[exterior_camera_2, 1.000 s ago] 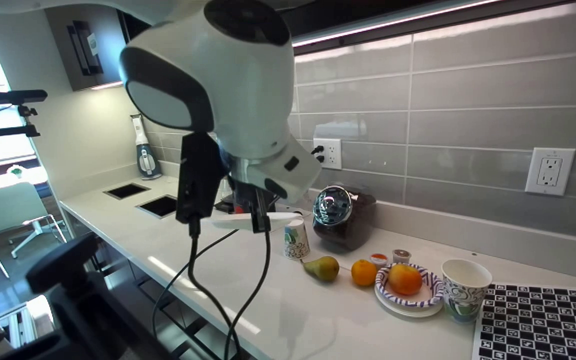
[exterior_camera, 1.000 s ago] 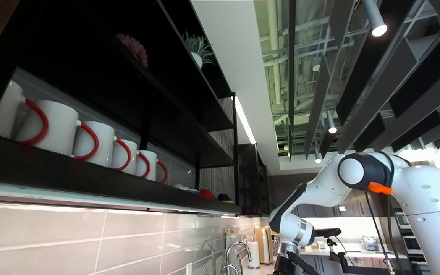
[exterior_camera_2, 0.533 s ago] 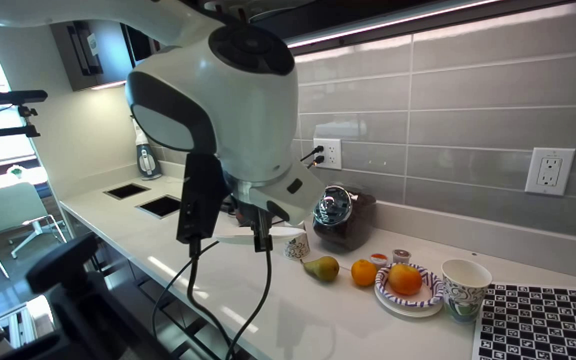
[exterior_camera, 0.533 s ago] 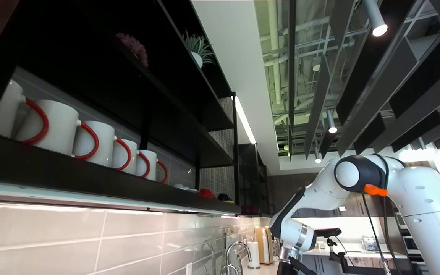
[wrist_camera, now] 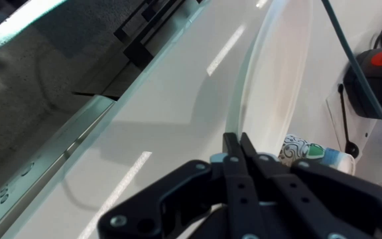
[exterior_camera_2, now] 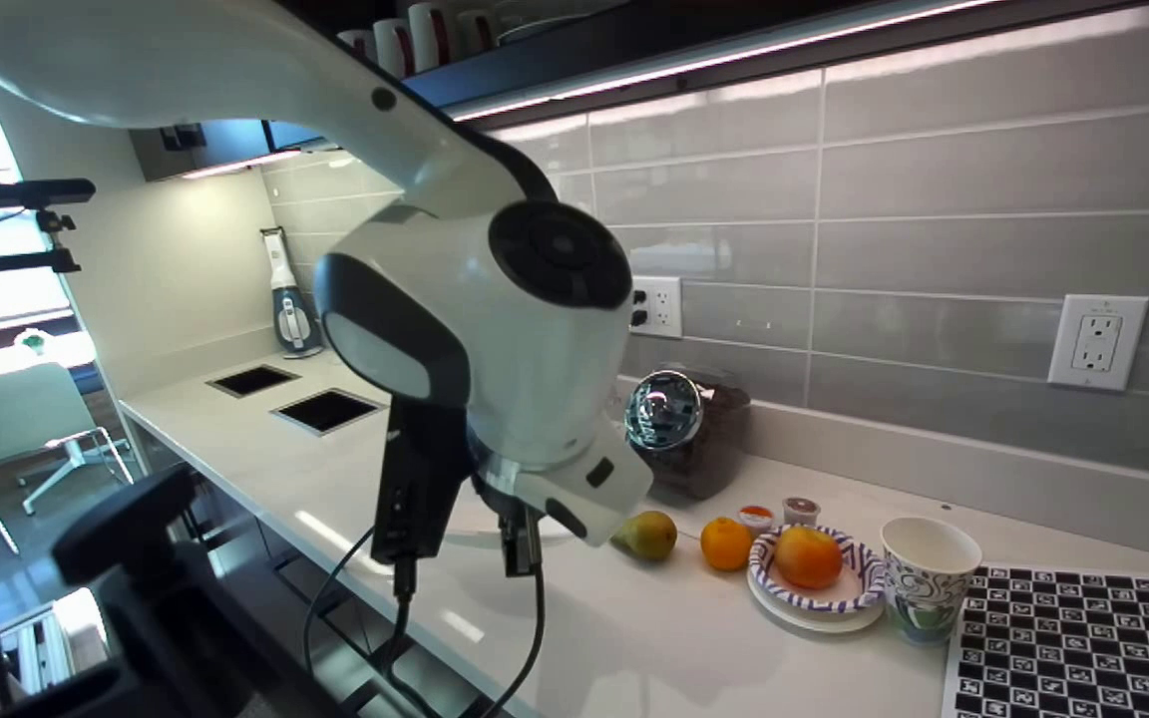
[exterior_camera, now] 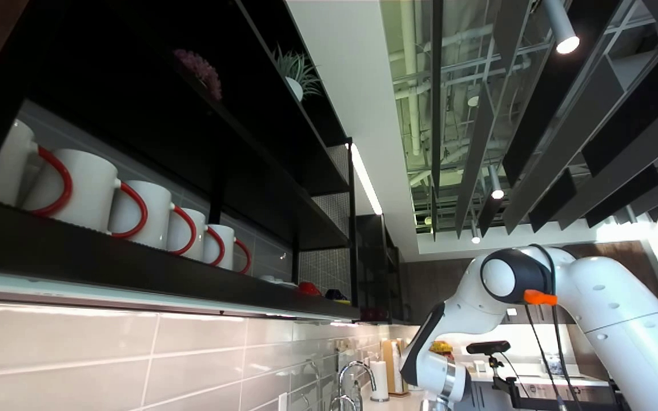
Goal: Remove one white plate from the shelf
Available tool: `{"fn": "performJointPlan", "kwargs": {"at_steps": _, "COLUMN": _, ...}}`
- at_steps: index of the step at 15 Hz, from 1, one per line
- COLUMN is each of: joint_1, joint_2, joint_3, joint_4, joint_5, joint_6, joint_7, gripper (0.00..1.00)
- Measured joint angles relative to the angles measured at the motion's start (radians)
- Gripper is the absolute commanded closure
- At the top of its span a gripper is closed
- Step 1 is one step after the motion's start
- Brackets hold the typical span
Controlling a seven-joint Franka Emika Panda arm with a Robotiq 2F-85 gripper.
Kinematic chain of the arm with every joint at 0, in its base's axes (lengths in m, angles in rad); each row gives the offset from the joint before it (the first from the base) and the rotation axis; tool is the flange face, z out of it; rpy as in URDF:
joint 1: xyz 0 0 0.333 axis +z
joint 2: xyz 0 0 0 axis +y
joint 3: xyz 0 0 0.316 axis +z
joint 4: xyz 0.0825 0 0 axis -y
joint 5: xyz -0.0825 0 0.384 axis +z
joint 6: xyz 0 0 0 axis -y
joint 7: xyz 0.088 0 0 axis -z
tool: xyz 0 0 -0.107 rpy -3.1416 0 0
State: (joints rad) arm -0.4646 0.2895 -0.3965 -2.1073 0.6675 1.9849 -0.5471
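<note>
Both exterior views showed the long black shelf (exterior_camera: pixel 152 268) and, lower down, the pale counter (exterior_camera_2: pixel 634 638). The white plate (wrist_camera: pixel 277 76) was off the shelf, out over the counter and seemingly apart from it, so the removal itself looked done. In the wrist view, the gripper (wrist_camera: pixel 237 137) was clamped on the plate's edge. Setting the plate down and letting go were probably left to do.

I see the white plate (wrist_camera: pixel 277 76) cut off at the wrist view's top edge; in an exterior view, my arm (exterior_camera_2: pixel 465 289) hides part of it and of the pear (exterior_camera_2: pixel 651 537).
</note>
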Motion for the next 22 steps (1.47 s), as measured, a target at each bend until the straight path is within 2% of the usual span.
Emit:
{"fn": "performJointPlan", "kwargs": {"at_steps": 4, "joint_1": -0.033, "joint_2": 0.099, "joint_3": 0.05, "joint_4": 0.015, "joint_5": 0.032, "joint_6": 0.054, "joint_7": -0.07, "gripper": 0.99}}
{"fn": "performJointPlan", "kwargs": {"at_steps": 5, "joint_1": -0.041, "joint_2": 0.118, "joint_3": 0.063, "joint_4": 0.022, "joint_5": 0.044, "joint_6": 0.07, "joint_7": -0.089, "gripper": 0.72}}
{"fn": "performJointPlan", "kwargs": {"at_steps": 6, "joint_1": -0.047, "joint_2": 0.134, "joint_3": 0.075, "joint_4": 0.028, "joint_5": 0.056, "joint_6": 0.085, "joint_7": -0.105, "gripper": 0.71}}
{"fn": "performJointPlan", "kwargs": {"at_steps": 9, "joint_1": -0.062, "joint_2": 0.168, "joint_3": 0.103, "joint_4": 0.055, "joint_5": 0.085, "joint_6": 0.103, "joint_7": -0.13, "gripper": 0.51}}
{"fn": "performJointPlan", "kwargs": {"at_steps": 16, "joint_1": -0.092, "joint_2": 0.157, "joint_3": 0.103, "joint_4": 0.099, "joint_5": 0.088, "joint_6": -0.032, "joint_7": -0.095, "gripper": 0.03}}
{"fn": "performJointPlan", "kwargs": {"at_steps": 22, "joint_1": -0.08, "joint_2": 0.076, "joint_3": 0.087, "joint_4": 0.087, "joint_5": 0.053, "joint_6": -0.012, "joint_7": -0.036, "gripper": 0.0}}
